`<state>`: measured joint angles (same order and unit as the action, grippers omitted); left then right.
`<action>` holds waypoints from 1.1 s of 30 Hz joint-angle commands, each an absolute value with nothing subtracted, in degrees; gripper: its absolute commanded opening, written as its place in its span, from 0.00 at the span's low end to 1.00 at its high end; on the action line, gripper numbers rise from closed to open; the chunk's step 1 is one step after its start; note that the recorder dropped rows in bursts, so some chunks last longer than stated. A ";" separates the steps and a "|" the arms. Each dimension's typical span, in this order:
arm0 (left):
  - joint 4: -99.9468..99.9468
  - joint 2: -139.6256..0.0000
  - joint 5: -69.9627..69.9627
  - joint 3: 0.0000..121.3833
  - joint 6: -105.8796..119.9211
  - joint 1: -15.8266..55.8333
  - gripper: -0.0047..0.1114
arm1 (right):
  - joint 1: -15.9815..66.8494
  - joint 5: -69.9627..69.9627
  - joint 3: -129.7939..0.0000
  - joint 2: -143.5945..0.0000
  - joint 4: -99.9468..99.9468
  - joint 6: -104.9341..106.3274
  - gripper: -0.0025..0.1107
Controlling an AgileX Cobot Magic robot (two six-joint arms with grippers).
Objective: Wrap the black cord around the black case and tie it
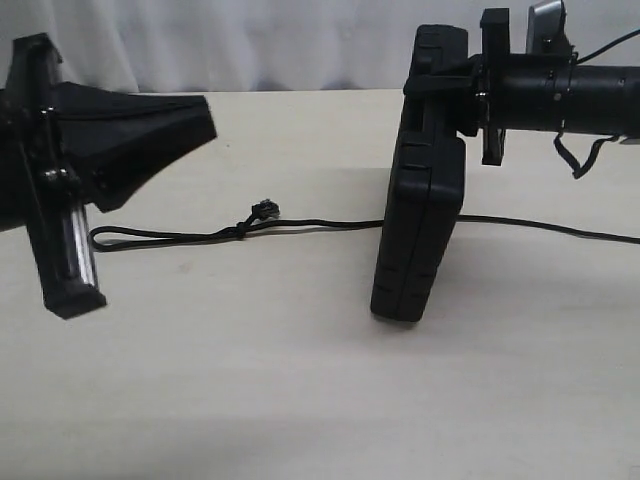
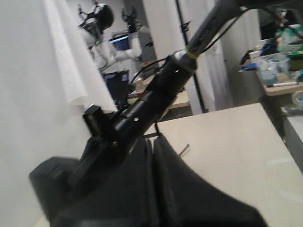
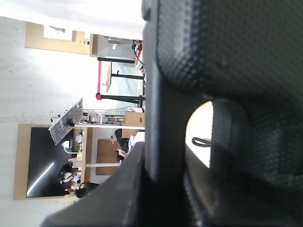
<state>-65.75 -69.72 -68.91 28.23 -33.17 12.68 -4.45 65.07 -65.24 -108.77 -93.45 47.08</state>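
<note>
While we see the case (image 1: 420, 210) whole from outside, standing on end on the table (image 1: 300, 400), long axis upright, our right pincer (image 1: 442, 88) gripping its top, only the right wrist shows cord (image 3: 201, 141) through its handle slot (image 3: 199, 123). Our left pincer (image 1: 203, 126) is closed tight.

This is a robotics lab. Far beyond the left fingers (image 2: 199, 189), a white robot (image 2: 102, 23) with raised arms stands beside a lit monitor (image 2: 120, 43). Off to one side of them, a side table (image 2: 284, 88) is crowded with plastic bins (image 2: 272, 64). A white curtain (image 2: 42, 94) screens the pale bench (image 2: 227, 142). The right wrist view shows an open room with a cardboard box (image 3: 135, 118) on a table and a large dark panel (image 3: 42, 161) on the wall.
</note>
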 commanded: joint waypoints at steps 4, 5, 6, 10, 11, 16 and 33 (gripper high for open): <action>-55.76 -73.88 -53.88 36.57 -21.61 29.54 0.04 | -4.67 65.68 -65.63 -109.16 -88.82 50.24 0.06; -55.76 -75.30 -52.92 37.77 -19.89 31.25 0.04 | -4.67 65.60 -65.88 -109.16 -88.38 50.24 0.06; -55.76 -77.32 -52.01 39.29 -18.04 32.60 0.04 | -4.67 65.45 -65.87 -109.16 -87.80 50.24 0.06; -54.74 -86.20 -49.98 45.47 -14.51 34.82 0.04 | -4.67 64.28 -65.90 -109.16 -85.98 50.24 0.06; -54.74 -88.81 -50.27 46.81 -14.54 34.82 0.04 | -4.67 63.78 -65.90 -109.16 -85.73 50.24 0.06; -56.70 -99.75 -51.30 54.73 -14.54 34.95 0.04 | -4.67 61.29 -65.90 -109.16 -83.87 50.13 0.06; -59.43 -109.23 -41.31 62.38 -18.29 35.33 0.04 | -4.67 61.07 -67.38 -109.16 -81.98 48.48 0.32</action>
<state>-58.29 -108.50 -45.36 62.77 -16.87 35.23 -4.50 62.59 -67.03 -108.93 -88.18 47.25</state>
